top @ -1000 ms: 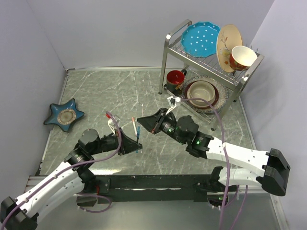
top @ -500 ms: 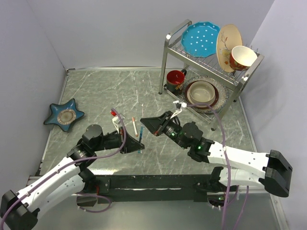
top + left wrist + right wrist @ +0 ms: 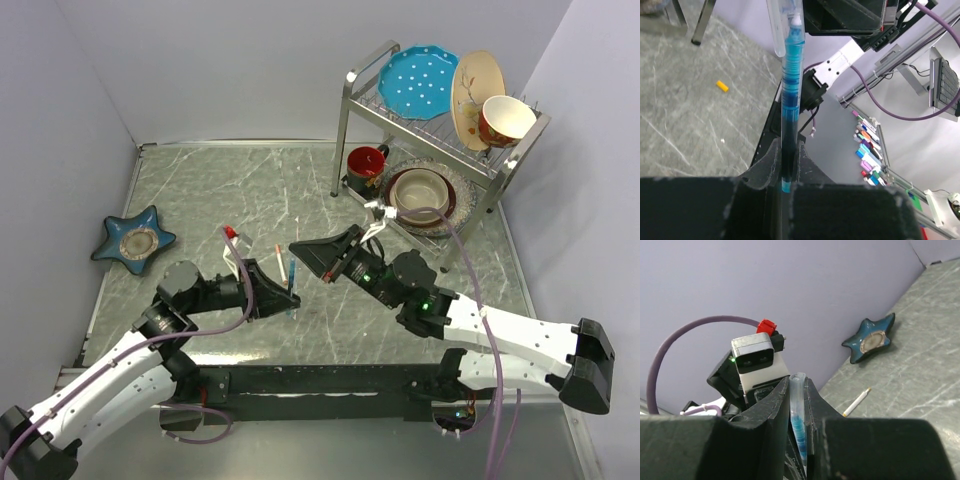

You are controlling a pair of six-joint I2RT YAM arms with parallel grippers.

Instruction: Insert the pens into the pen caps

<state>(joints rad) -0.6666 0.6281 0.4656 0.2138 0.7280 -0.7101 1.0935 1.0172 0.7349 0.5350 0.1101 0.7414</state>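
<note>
Overhead and wrist views of two arms meeting above a grey marbled table [image 3: 200, 190]. The left gripper [image 3: 786, 167] is shown clenched on the lower end of a blue pen [image 3: 791, 85], which is held upright between its dark fingers [image 3: 765, 165], the barrel rising clear of the tabletop. The right gripper [image 3: 796, 387] is shown clamped on a clear cap [image 3: 797, 396], a slim see-through tube pinched between its two black fingers [image 3: 775, 405]. Through the wall of this tube the blue of the pen can be seen, so the pen's upper end is taken to lie inside the cap or hard against it; which of the two cannot be told. Darker bands are visible on the pen's barrel, but any printing there is too blurred to be read. A yellow cap [image 3: 722, 86] is seen lying loose on the table, well apart from both grippers. A white pen [image 3: 279, 259] with an orange tip is seen lying flat on the table, just beyond the left gripper and close to the point where the arms meet. A blue star-shaped dish [image 3: 134, 240] is placed near the left edge of the table, and a metal dish rack [image 3: 342, 140] loaded with plates and bowls is set at the far right corner.
</note>
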